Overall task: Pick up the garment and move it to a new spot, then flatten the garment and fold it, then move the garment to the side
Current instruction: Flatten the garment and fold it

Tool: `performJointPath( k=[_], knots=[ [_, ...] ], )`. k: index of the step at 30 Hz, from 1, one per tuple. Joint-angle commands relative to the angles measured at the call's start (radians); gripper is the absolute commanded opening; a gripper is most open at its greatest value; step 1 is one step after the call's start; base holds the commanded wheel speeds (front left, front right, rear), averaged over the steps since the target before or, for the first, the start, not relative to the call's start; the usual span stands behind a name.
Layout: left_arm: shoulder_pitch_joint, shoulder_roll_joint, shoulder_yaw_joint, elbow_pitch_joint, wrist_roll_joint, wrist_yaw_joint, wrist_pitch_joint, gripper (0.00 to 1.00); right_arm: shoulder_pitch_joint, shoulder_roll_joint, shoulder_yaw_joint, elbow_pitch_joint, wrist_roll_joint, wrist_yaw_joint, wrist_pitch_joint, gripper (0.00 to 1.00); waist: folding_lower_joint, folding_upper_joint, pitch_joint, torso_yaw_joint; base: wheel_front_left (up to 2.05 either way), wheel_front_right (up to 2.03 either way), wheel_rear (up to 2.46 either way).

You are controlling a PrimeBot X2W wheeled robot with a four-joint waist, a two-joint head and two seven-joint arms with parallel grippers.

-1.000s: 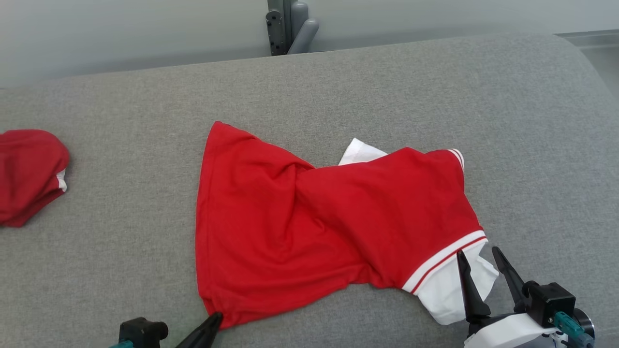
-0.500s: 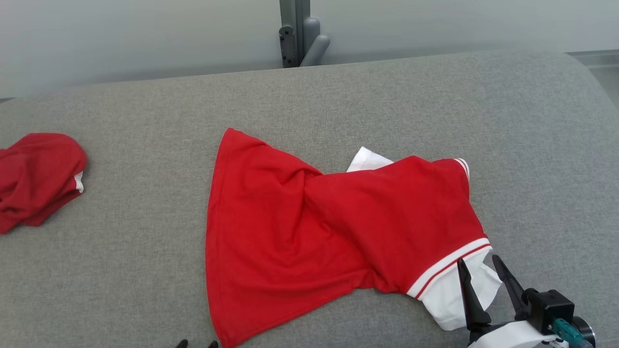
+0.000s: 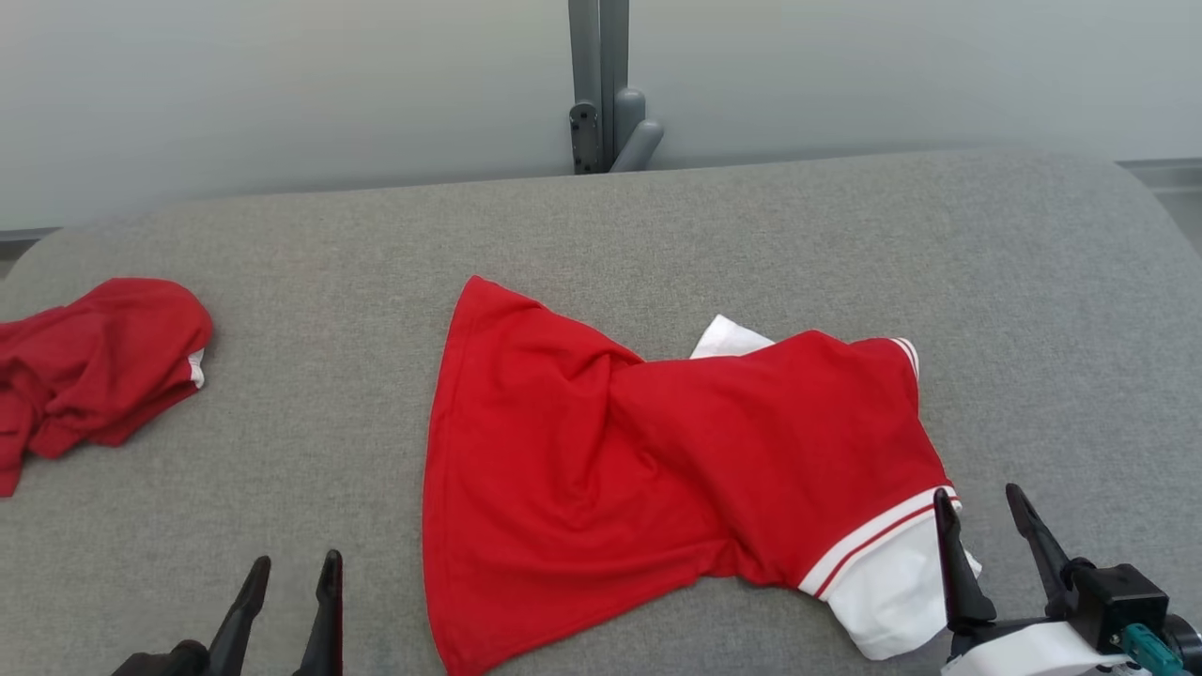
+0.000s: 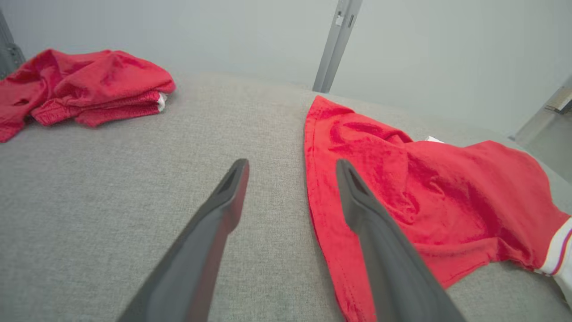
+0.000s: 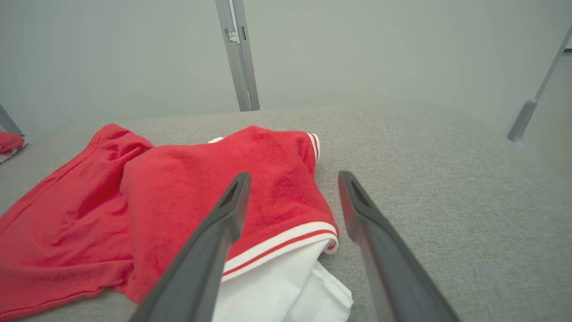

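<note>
Garment (image 3: 657, 460) | left gripper (image 3: 296, 559) beside — wide, empty | right gripper (image 3: 976, 491) at edge — wide, empty

A grey fabric-covered padded surface (image 3: 282, 469) carries a rumpled red garment with white striped trim (image 3: 657, 451) right of centre; a bunched red cloth (image 3: 94, 366) lies well apart, at its left edge.

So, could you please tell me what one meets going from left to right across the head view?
Crumpled red cloth heap → left claw → spread red fabric garment with white striped trim → right claw.
</note>
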Motion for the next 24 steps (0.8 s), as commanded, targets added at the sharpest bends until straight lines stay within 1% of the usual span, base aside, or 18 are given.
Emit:
performJointPath(
  k=[1,5,8,9,12,14,17,19,24],
  knots=[
    [0.026,-0.02,0.031,0.004,0.044,-0.014,0.0,1.0,0.01,-0.003,-0.01,-0.011,-0.011,0.0,-0.003,1.0,0.0,0.0109,-0.019,0.007,0.0,0.0,0.0],
    [0.053,-0.113,0.142,0.017,0.147,-0.067,0.0,1.0,0.004,-0.008,-0.036,-0.034,-0.04,0.0,-0.003,1.0,0.0,0.0109,-0.026,0.015,0.0,0.0,0.0],
    [0.047,-0.168,0.191,0.05,0.223,-0.116,0.0,1.0,-0.004,-0.016,-0.031,-0.032,-0.053,0.0,-0.003,1.0,0.0,0.0109,-0.023,0.027,0.0,0.0,0.0],
    [0.047,-0.168,0.191,0.05,0.223,-0.116,0.0,1.0,-0.004,-0.016,-0.031,-0.032,-0.053,0.0,-0.003,1.0,0.0,0.0109,-0.023,0.027,0.0,0.0,0.0],
    [0.004,-0.218,0.237,0.075,0.273,-0.163,0.0,1.0,-0.015,-0.026,-0.012,-0.02,-0.055,0.0,-0.003,1.0,0.0,0.0109,-0.011,0.039,0.0,0.0,0.0],
    [-0.027,-0.251,0.268,0.091,0.299,-0.186,0.0,1.0,-0.03,-0.032,0.002,-0.014,-0.062,0.0,-0.003,1.0,0.0,0.0109,0.002,0.044,0.0,0.0,0.0],
    [-0.059,-0.285,0.298,0.121,0.332,-0.209,0.0,1.0,-0.053,-0.029,0.017,-0.003,-0.061,0.0,-0.003,1.0,0.0,0.0109,0.014,0.046,0.0,0.0,0.0],
    [-0.08,-0.298,0.31,0.136,0.349,-0.219,0.0,1.0,-0.064,-0.027,0.024,0.003,-0.06,0.0,-0.003,1.0,0.0,0.0109,0.017,0.045,0.0,0.0,0.0],
    [-0.098,-0.318,0.325,0.165,0.368,-0.228,0.0,1.0,-0.079,-0.022,0.037,0.013,-0.058,0.0,-0.003,1.0,0.0,0.0109,0.021,0.041,0.0,0.0,0.0]
  ],
)
